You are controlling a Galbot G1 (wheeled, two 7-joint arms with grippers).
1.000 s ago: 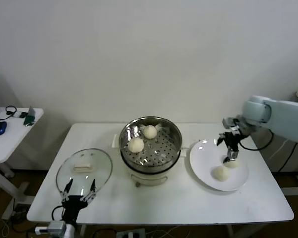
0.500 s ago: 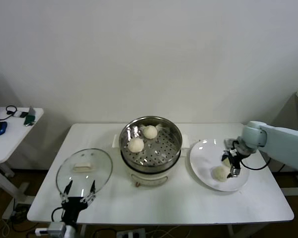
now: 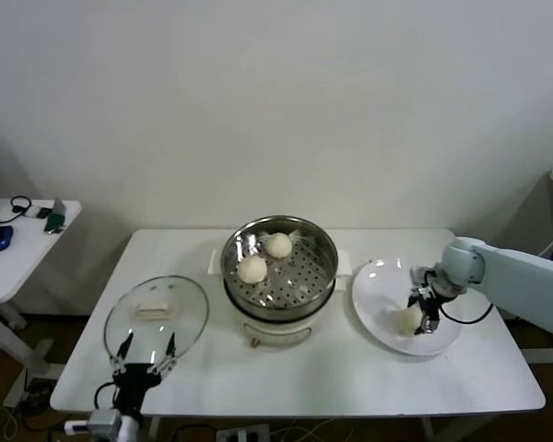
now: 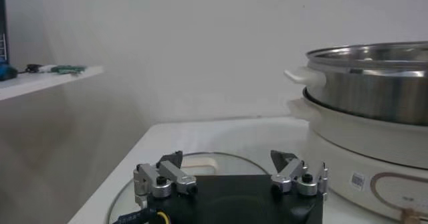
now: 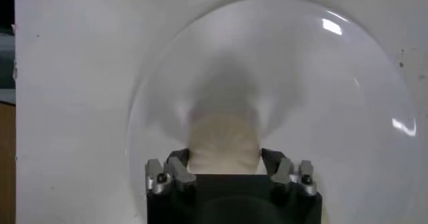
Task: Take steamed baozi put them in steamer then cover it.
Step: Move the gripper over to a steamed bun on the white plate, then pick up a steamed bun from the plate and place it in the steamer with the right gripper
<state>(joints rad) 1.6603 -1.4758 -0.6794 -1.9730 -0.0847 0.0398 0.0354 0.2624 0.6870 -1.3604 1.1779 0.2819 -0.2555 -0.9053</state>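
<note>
White table against a pale wall; side table leftward.

The left gripper hangs open low over the glass cover, just beside the shiny steamer on the white table.

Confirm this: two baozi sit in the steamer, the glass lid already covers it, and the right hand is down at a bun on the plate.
Wrong about the lid. The head view shows the glass lid lying on the table beside the steamer, which stands uncovered. Two baozi do sit in the steamer, and the right hand is down at a bun on the plate.
</note>
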